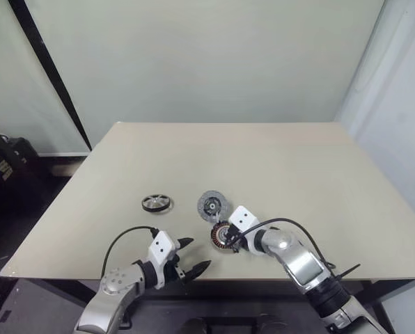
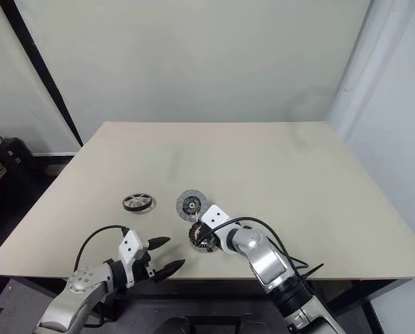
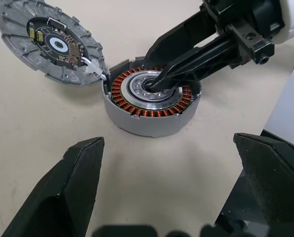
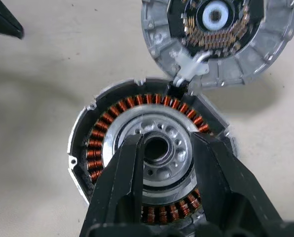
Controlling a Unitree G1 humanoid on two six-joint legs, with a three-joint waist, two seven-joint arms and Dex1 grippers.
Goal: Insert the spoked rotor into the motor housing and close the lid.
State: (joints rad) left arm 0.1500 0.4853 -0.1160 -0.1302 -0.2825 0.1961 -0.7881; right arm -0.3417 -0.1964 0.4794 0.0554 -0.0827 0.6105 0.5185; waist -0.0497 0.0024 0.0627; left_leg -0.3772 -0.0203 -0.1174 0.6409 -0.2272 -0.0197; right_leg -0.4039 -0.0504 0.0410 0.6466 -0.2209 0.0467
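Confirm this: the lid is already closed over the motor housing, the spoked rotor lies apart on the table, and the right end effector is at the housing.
Not quite. The lid lies open beside the motor housing, windings exposed, as the right wrist view shows. The spoked rotor does lie apart on the table, and the right end effector is at the housing.

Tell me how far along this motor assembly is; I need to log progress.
Nothing is assembled yet. The black spoked rotor lies apart on the beige table. The right gripper has its fingers at the centre of the round copper-wound motor housing, slightly parted. The grey disc lid lies open beside it. The left gripper is open. Left: insert rotor, close lid.
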